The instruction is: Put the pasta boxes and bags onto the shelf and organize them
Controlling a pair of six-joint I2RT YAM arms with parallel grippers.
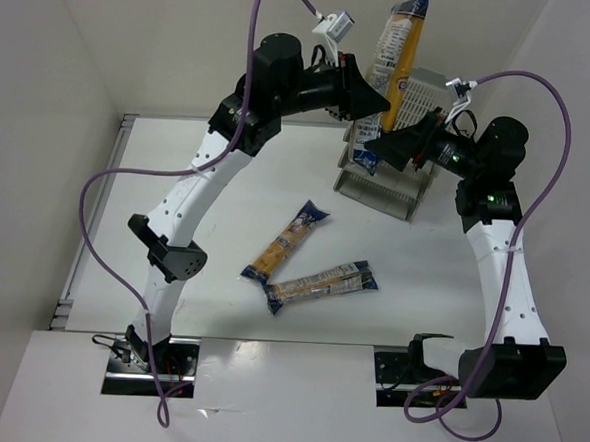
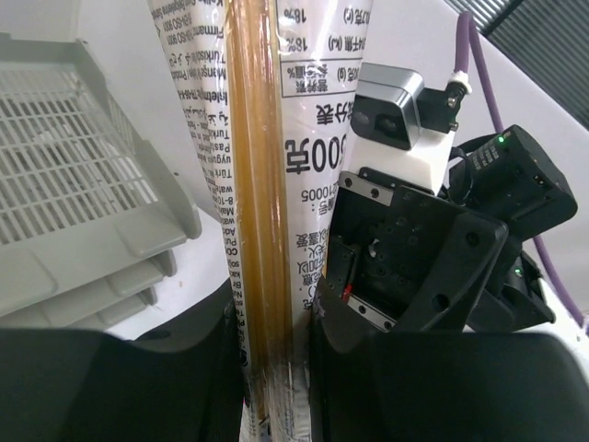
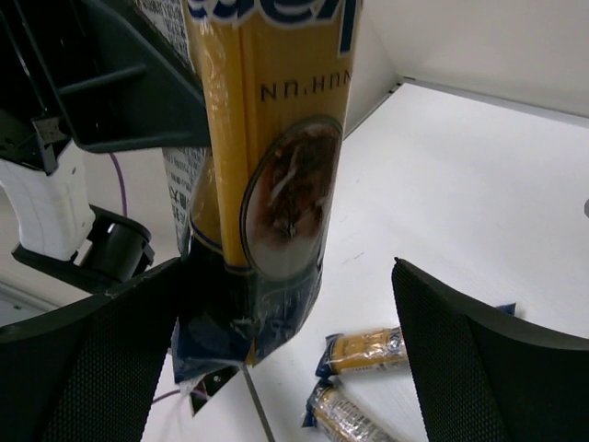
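At the back of the surface [image 1: 278,170], right of centre: shelf [image 1: 377,198], grey, three stacked tiers. No packet is seen on any visible tier, though parts are masked by the arms.

Item 1: held packet [image 1: 404,47], carried upright just in front of the shelf and clamped about mid-length by the left pincer [image 2: 276,368]. Its dark blue lower end hangs between the fingers of the right pincer [image 3: 287,276], which is spread wide. No contact can be made out.

Items 2 and 3: diagonal packet [image 1: 288,239] and lower packet [image 1: 323,281], laid flat mid-surface, near ends touching or nearly so, well apart from the shelf.

Progress: judged early. Nothing is shelved, one packet is in transfer, two are left to be fetched.

Clearance: the upright packet must be tipped flat before a tier can be entered. The back wall stands near behind the shelf, so open room is offered mainly leftward.
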